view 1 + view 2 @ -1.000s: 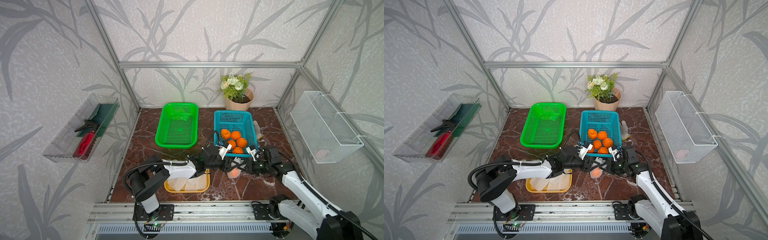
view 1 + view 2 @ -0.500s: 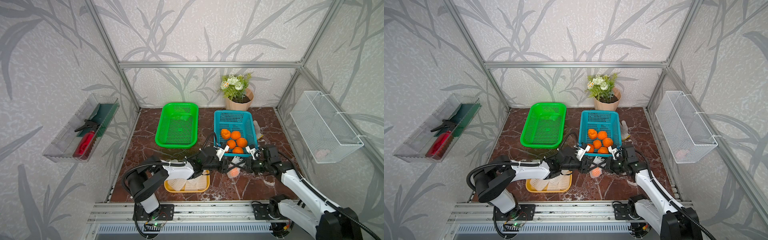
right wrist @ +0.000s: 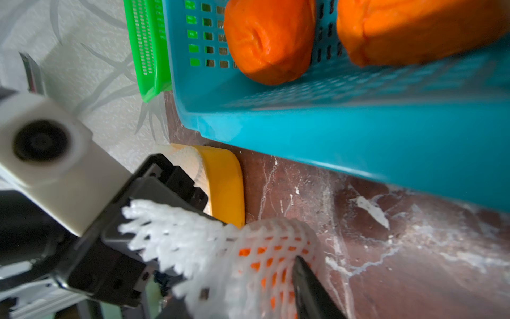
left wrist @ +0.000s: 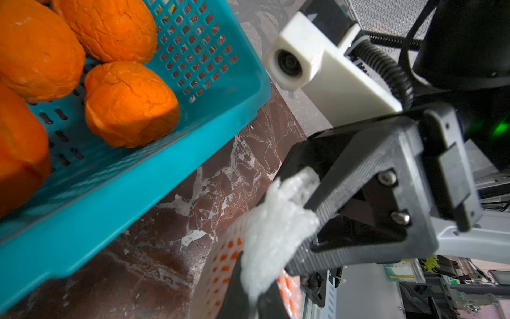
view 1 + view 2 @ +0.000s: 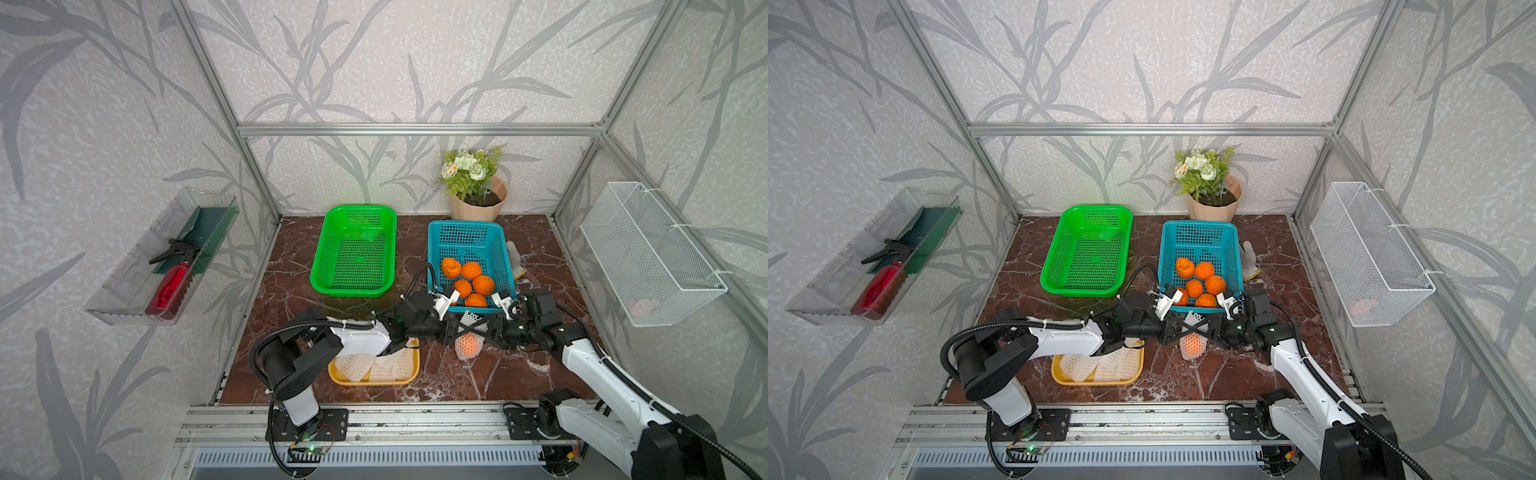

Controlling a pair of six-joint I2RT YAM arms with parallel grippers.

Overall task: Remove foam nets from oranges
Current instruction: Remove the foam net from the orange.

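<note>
- Left claw (image 5: 459,330) is pinched shut on the foam net's (image 3: 248,248) loose end.
- Right claw (image 4: 298,221) seems parted around it.
- Pull the net straight off while steadying the orange (image 5: 469,344).

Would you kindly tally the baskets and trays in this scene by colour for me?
Green basket: 1
Blue basket: 1
Yellow tray: 1
White wire basket: 1
Clear wall tray: 1
Total: 5
</note>
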